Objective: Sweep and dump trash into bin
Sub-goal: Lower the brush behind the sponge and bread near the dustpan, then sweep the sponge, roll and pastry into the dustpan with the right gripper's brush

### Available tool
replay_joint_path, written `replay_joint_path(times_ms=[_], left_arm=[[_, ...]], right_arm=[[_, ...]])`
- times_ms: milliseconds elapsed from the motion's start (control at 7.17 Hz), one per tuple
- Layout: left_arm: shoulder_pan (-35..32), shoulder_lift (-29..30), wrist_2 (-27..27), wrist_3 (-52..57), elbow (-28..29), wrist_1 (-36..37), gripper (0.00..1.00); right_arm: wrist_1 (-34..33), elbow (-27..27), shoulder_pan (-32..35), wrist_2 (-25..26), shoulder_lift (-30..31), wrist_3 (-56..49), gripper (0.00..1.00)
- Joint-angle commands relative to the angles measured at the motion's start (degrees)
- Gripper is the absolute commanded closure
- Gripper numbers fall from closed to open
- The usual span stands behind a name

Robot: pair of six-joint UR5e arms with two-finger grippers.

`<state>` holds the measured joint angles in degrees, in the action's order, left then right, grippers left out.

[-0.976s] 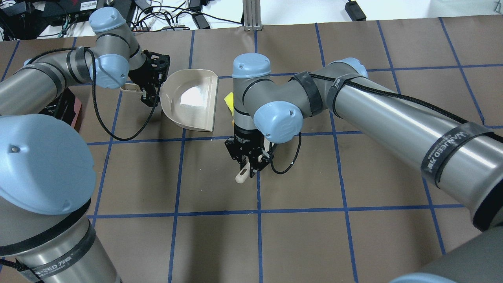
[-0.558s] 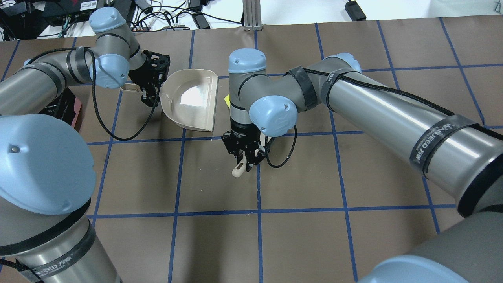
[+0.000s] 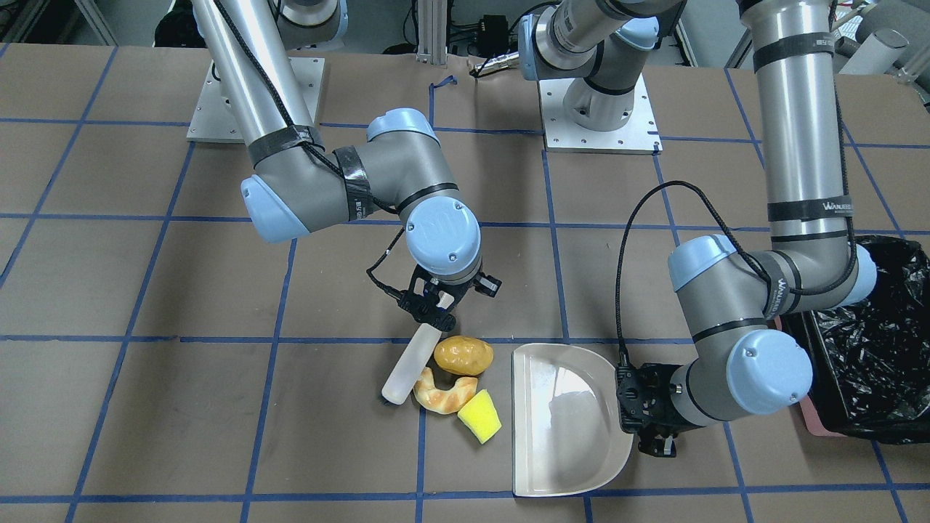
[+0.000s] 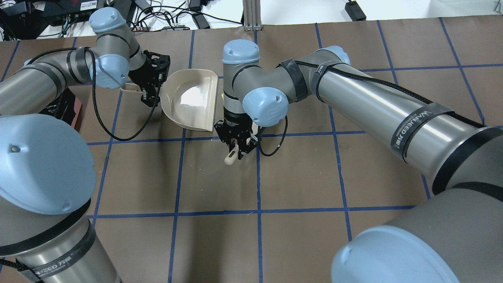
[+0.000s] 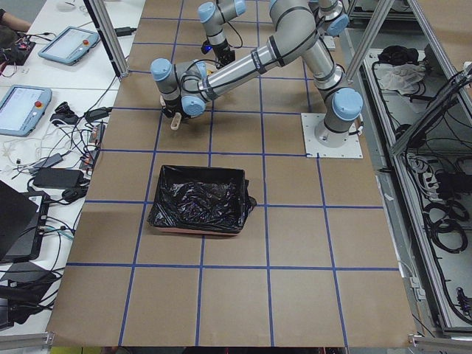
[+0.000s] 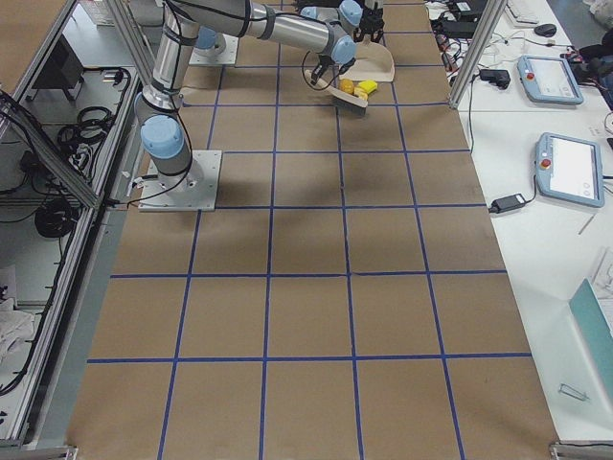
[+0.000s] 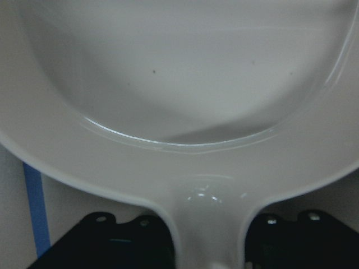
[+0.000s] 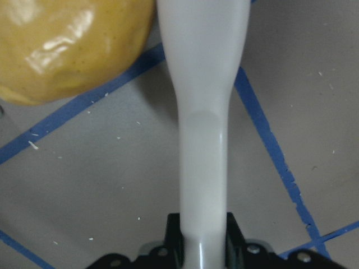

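White brush, pinched in the right gripper, sits against the trash beside the dustpan; left gripper clamps its handle; sweep low, steadily, keeping all three pieces ahead.

Seen from overhead, the right arm reaches in from 4 o'clock and stretches to the middle of the table. Its wrist bends straight down, so the right gripper points at the table. Its two fingers are squeezed tight on the thin white handle of a brush.

The left arm reaches in from 9 o'clock with a bent elbow. The left gripper sits low near 11 o'clock and points almost straight down. Its fingers pinch the handle of a beige dustpan.
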<state>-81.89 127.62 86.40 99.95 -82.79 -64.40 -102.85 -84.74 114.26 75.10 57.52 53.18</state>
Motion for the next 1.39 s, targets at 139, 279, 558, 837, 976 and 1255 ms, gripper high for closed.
replay_joint_path(times_ms=[139,279,558,837,976,1255], left_arm=[[0.1,0.2,0.0,0.1,-0.2,0.1,0.95],[0.1,0.3,0.0,0.1,-0.2,0.1,0.95],[0.1,0.3,0.0,0.1,-0.2,0.1,0.95],[0.2,0.3,0.0,0.2,-0.2,0.1,0.95],[0.2,0.2,0.0,0.1,-0.2,0.1,0.95],[0.2,0.3,0.0,0.1,-0.2,0.1,0.95]], right_arm=[[-2.1,0.6,0.0,-1.4,-0.6,-0.3,0.77],[-3.6,0.6,0.0,-2.1,-1.0,-1.7,0.76],[-5.1,0.6,0.0,-2.9,-1.3,-4.2,0.76],[-6.2,0.6,0.0,-3.4,-1.5,-6.1,0.76],[-7.2,0.6,0.0,-4.1,-1.9,-7.1,0.76],[-9.6,0.8,0.0,-5.6,-2.2,-7.2,0.76]])
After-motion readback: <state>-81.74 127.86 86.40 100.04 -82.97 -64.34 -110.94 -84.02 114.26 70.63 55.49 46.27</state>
